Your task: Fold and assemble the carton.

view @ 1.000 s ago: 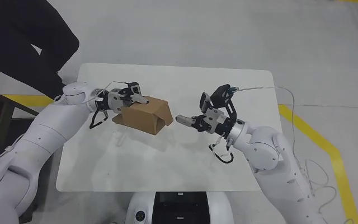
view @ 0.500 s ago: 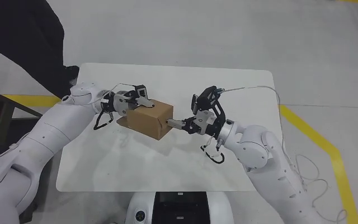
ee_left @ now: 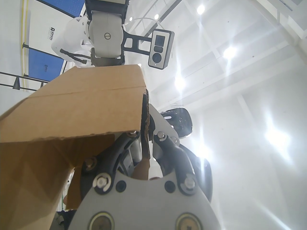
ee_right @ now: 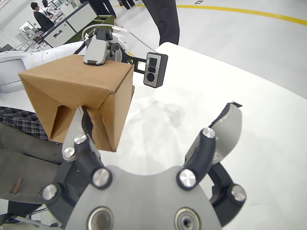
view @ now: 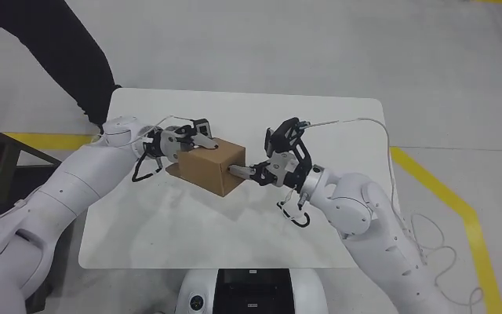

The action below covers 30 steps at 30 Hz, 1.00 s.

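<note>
The carton [view: 205, 163] was near the middle of the white table [view: 329, 118], with its open end facing your right arm. Your left gripper [ee_left: 145, 120] was clamped on the cardboard wall at the opposite end. Your right gripper [ee_right: 156, 111] was spread wide: one finger [ee_right: 76, 118] was poked into the open end, and the other was outside, clear of the carton.
</note>
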{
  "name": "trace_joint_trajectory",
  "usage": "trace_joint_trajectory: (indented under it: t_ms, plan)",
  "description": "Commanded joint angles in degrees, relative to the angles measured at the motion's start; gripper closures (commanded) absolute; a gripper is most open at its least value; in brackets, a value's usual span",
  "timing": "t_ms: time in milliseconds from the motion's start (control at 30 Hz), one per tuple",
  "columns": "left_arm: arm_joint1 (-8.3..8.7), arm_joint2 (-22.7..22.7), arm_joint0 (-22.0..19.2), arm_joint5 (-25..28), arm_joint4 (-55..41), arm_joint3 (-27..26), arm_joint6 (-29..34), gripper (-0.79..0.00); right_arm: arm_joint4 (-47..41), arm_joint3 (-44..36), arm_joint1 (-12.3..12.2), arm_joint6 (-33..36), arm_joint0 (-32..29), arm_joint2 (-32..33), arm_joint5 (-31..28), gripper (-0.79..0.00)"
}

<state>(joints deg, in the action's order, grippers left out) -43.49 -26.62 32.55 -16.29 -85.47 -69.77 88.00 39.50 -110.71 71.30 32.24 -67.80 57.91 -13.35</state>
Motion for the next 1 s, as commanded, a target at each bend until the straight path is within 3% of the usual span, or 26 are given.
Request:
trace_joint_trajectory:
  t_ms: [0, 267, 600, 833, 967]
  plan:
    - [0.04, 0.44, -0.19, 0.00, -0.26, -0.12, 0.00, 0.000, 0.20, 0.05, 0.07, -0.20, 0.25, -0.16, 0.35, -0.785]
    - [0.18, 1.63, -0.70, 0.00, -0.95, 0.24, 0.00, 0.000, 0.71, 0.04, 0.26, -0.75, 0.74, -0.65, 1.11, -0.785]
    - [0.76, 1.66, -1.96, 0.01, 2.25, 3.40, 0.00, 0.000, 1.29, -3.02, -0.61, 0.58, -2.95, 3.46, 2.15, -0.785]
    - [1.26, 2.52, -4.64, 2.97, 12.71, 8.36, 0.00, 0.000, 0.43, -3.37, -0.84, 0.21, -4.05, 4.72, 1.77, -0.785]
    - [0.44, 3.38, -7.86, 5.08, 22.53, 12.45, -0.37, 0.000, 0.14, -2.91, -0.89, 0.22, -4.09, 4.93, 1.44, -0.785]
